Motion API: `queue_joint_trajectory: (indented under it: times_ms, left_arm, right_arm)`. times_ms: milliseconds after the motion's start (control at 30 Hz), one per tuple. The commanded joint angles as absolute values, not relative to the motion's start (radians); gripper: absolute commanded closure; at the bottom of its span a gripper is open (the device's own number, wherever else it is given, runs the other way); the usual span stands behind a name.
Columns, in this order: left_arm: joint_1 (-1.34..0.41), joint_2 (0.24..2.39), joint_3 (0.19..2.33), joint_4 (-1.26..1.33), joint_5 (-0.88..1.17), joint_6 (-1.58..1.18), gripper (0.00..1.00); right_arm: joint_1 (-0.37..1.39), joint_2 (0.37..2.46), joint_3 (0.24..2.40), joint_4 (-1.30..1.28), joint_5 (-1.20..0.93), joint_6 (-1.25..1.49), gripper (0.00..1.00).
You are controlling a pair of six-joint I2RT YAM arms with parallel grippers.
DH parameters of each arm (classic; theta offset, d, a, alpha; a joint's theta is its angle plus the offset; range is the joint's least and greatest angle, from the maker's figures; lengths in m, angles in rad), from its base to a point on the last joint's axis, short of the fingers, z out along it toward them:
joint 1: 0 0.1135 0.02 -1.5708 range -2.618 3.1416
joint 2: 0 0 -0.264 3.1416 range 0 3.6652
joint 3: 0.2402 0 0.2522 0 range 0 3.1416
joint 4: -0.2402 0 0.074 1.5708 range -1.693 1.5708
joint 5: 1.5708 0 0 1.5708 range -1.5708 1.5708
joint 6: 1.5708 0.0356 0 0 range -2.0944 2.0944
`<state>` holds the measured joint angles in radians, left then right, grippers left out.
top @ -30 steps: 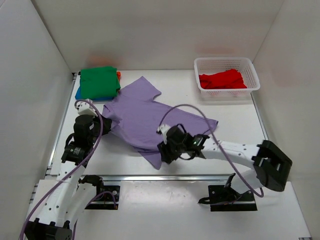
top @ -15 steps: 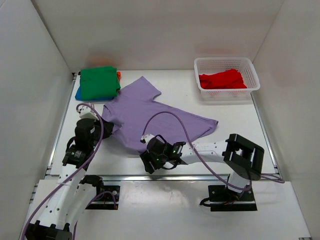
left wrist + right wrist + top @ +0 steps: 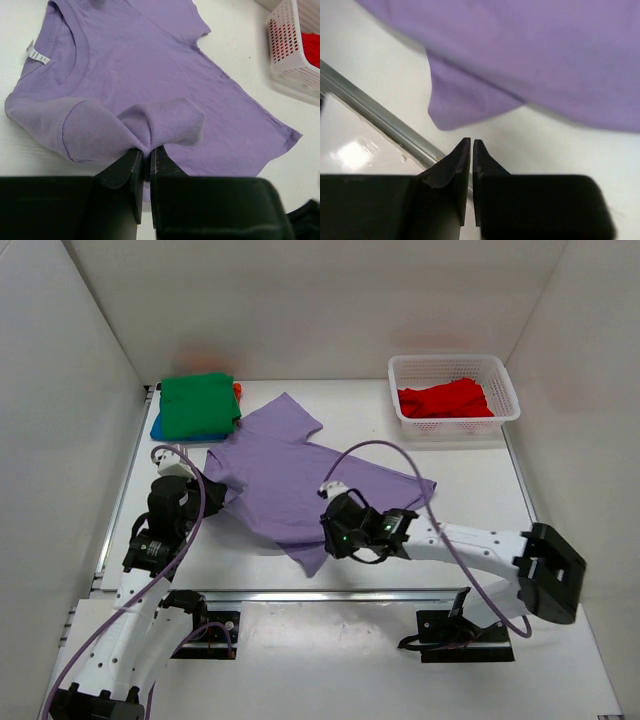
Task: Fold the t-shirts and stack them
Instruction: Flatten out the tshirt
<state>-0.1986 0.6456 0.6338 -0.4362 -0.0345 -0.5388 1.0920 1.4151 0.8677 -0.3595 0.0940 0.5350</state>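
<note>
the lavender t-shirt [image 3: 290,475] lies spread front-up on the table [image 3: 470,490], nearer its left edge than its right, collar toward the left and one hem corner hanging toward the near edge. the left gripper [image 3: 147,152] is clenched on a pinch of the near sleeve, lifting it into a small hump, probably to anchor that side or carry the sleeve inward for a fold. the right gripper [image 3: 471,145] hovers over the near hem corner with jaws pressed together on nothing; the cloth's tip lies just past them, so it must reopen before it can take that corner. the green t-shirt [image 3: 200,405] sits folded on the blue t-shirt [image 3: 158,427] in the far left corner, an edge of the orange t-shirt [image 3: 238,389] showing behind: evidently the stack. the red t-shirt [image 3: 445,400] lies crumpled in the basket [image 3: 505,390] at the far right corner, seemingly unfolded.
</note>
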Motion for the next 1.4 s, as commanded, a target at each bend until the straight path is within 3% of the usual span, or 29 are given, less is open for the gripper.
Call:
queue_joint_trajectory:
  times_ms: [0, 100, 300, 433, 500, 533, 567, 600, 700, 900, 1167, 1367]
  left_arm:
    - [-0.204, 0.629, 0.678, -0.422, -0.006, -0.548, 1.0]
    - [-0.21, 0.626, 0.67, -0.414, 0.0, -0.558, 1.0]
    - [-0.204, 0.621, 0.661, -0.413, -0.006, -0.563, 1.0]
    - [-0.206, 0.617, 0.66, -0.417, -0.003, -0.557, 1.0]
    - [-0.206, 0.609, 0.658, -0.419, -0.006, -0.563, 1.0]
    - [-0.207, 0.611, 0.657, -0.422, -0.008, -0.563, 1.0]
    - [-0.203, 0.609, 0.661, -0.425, -0.006, -0.56, 1.0]
    - [-0.198, 0.614, 0.666, -0.429, -0.005, -0.552, 1.0]
    - [-0.196, 0.618, 0.693, -0.446, -0.008, -0.538, 1.0]
    - [-0.189, 0.699, 0.872, -0.465, -0.023, -0.496, 1.0]
    - [-0.201, 0.738, 1.155, -0.479, -0.066, -0.48, 1.0]
    - [-0.242, 0.722, 1.4, -0.527, -0.107, -0.387, 1.0]
  right_arm:
    - [1.054, 1.319, 0.858, -0.371, 0.069, 0.537, 0.95]
    - [1.081, 1.331, 0.847, -0.338, 0.055, 0.541, 0.6]
    - [1.182, 1.507, 0.891, -0.255, 0.124, 0.586, 0.27]
    - [1.197, 1.658, 0.966, -0.27, 0.187, 0.568, 0.22]
    - [1.197, 1.712, 1.0, -0.281, 0.195, 0.546, 0.25]
    - [1.195, 1.739, 1.014, -0.291, 0.184, 0.539, 0.37]
    - [1.193, 1.741, 1.026, -0.308, 0.17, 0.531, 0.94]
    - [1.193, 1.74, 1.04, -0.349, 0.17, 0.54, 1.0]
    - [1.201, 1.636, 1.026, -0.397, 0.172, 0.541, 1.0]
    - [1.074, 1.202, 0.999, -0.506, 0.215, 0.468, 1.0]
    - [0.695, 0.758, 1.088, -0.494, 0.083, 0.315, 1.0]
    - [0.27, 0.635, 1.268, -0.532, -0.274, 0.2, 1.0]
